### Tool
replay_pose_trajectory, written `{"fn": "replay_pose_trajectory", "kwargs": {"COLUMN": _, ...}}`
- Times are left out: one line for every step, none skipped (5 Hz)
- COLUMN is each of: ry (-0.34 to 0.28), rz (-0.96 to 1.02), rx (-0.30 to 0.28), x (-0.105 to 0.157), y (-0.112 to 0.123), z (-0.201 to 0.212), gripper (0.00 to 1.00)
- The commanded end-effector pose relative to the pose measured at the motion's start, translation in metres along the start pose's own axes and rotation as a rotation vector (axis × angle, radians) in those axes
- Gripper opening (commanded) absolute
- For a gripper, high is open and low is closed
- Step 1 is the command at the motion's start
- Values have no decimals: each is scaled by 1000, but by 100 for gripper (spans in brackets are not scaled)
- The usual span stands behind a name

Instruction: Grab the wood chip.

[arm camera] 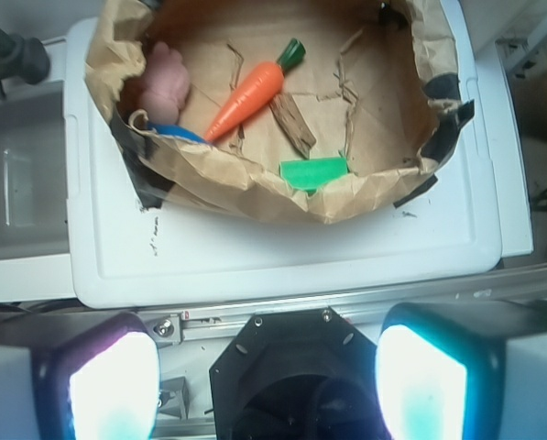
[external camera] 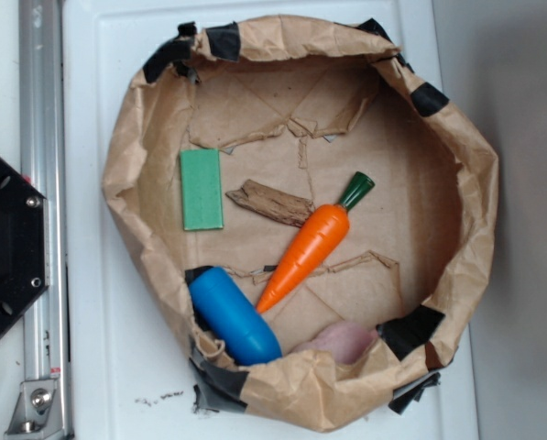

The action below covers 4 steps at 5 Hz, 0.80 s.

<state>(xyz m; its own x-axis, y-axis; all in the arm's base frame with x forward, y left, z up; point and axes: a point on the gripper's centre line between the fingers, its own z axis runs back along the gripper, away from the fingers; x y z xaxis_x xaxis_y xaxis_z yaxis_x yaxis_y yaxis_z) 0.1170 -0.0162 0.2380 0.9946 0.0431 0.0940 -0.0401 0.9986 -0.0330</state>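
- Wood chip (external camera: pixel 269 203) flat on paper-lined bin (external camera: pixel 479 183) floor, between green block (external camera: pixel 202 190) and toy carrot (external camera: pixel 307 248), touching carrot.
- End effector (arm camera: pixel 268 380) spread open, well back from bin, empty.

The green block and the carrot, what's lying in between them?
The wood chip lies between the green block and the carrot, its right end touching or nearly touching the carrot. The exterior view shows it best.

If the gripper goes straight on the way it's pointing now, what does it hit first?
Probably the black mount right between the fingers of the open gripper, not the wood chip; depth is unclear.
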Motion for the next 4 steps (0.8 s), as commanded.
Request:
{"fn": "replay_pose_trajectory", "kwargs": {"ry": 0, "rz": 0, "rx": 0, "x": 0, "y": 0, "z": 0, "gripper": 100}}
{"fn": "replay_pose_trajectory", "kwargs": {"ry": -35, "rz": -13, "rx": -8, "x": 48, "y": 12, "z": -25, "gripper": 100}}
{"fn": "replay_pose_trajectory", "kwargs": {"ry": -53, "rz": -16, "rx": 2, "x": 95, "y": 23, "z": -59, "gripper": 100}}
{"fn": "replay_pose_trajectory", "kwargs": {"ry": -15, "rz": -56, "rx": -2, "x": 115, "y": 41, "z": -105, "gripper": 100}}
